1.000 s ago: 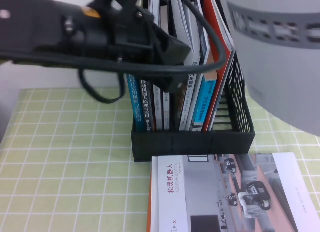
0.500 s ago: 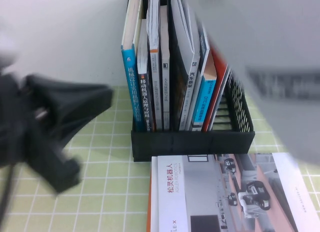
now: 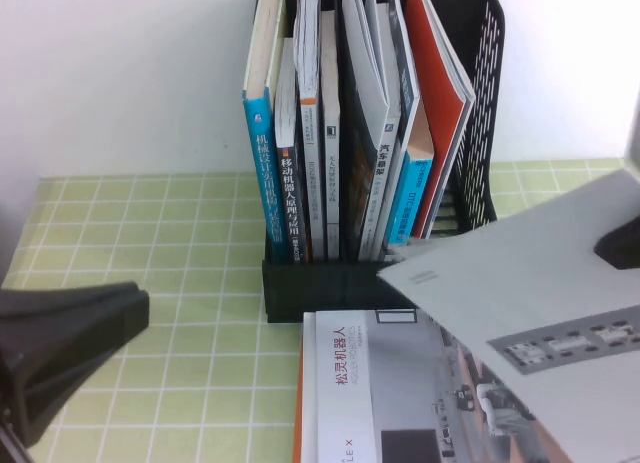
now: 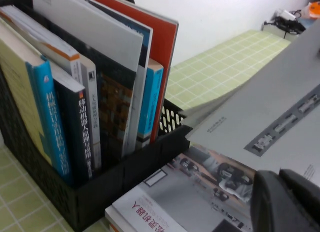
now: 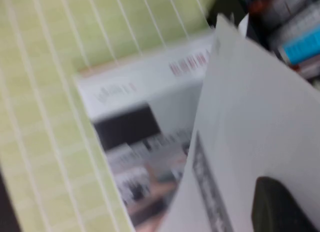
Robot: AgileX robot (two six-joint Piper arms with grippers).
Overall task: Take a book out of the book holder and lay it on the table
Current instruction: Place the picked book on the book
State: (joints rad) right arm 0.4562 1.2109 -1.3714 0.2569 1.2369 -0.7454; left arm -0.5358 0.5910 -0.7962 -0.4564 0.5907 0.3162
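Note:
The book (image 3: pixel 540 283), grey with a strip of small black gadget pictures, hangs tilted in front of the black book holder (image 3: pixel 330 288), clear of its slots. My right gripper (image 3: pixel 622 241) is shut on the book's right edge at the frame edge. In the right wrist view one dark finger (image 5: pixel 272 204) lies on the grey cover (image 5: pixel 250 117). My left gripper (image 3: pixel 70 343) is high at the front left, empty, over the table (image 3: pixel 150 233). In the left wrist view (image 4: pixel 277 178) its fingers sit close together below the book (image 4: pixel 270 111).
A like brochure (image 3: pixel 380 383) with a grey-orange cover lies flat in front of the holder, partly under the held book. Several upright books and a red booklet (image 3: pixel 440 73) stand in the holder. A white wall rises behind.
My left arm has swung from in front of the holder's top down to the front left. The grey book has come down from the upper right to hang low over the lying brochure.

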